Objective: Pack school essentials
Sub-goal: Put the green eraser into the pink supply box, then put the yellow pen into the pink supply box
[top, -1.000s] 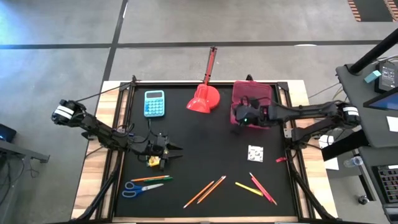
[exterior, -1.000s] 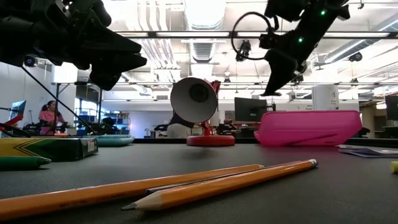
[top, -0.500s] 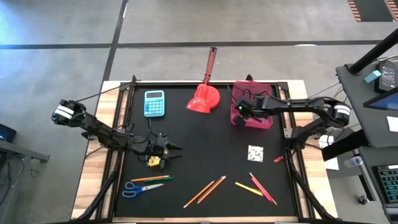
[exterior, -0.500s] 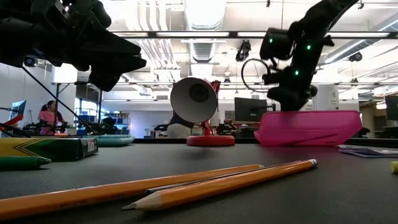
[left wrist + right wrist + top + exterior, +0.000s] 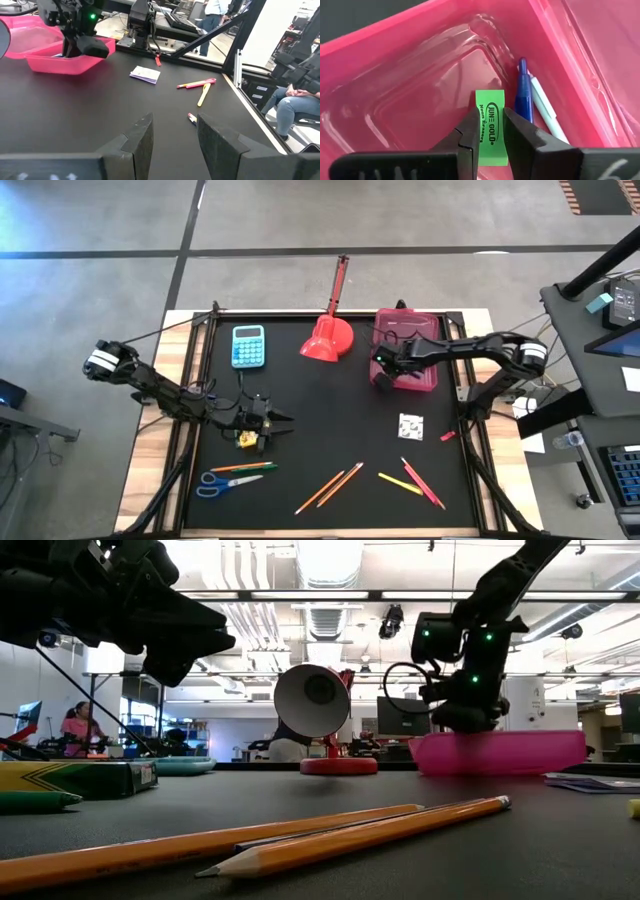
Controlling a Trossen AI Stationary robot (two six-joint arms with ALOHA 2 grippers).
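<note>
Right gripper pinching a green eraser low inside the pink case, beside a blue pen, left gripper parted and empty above the crayon box

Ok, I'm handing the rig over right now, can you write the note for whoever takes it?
Right gripper: shut on the green eraser, inside the pink box.
Left gripper: open, empty, above the crayon box.
Done: blue pen and a white pen already in the pink box.
Left: release the eraser; pack the scissors, pencils, crayon box and white square.
</note>
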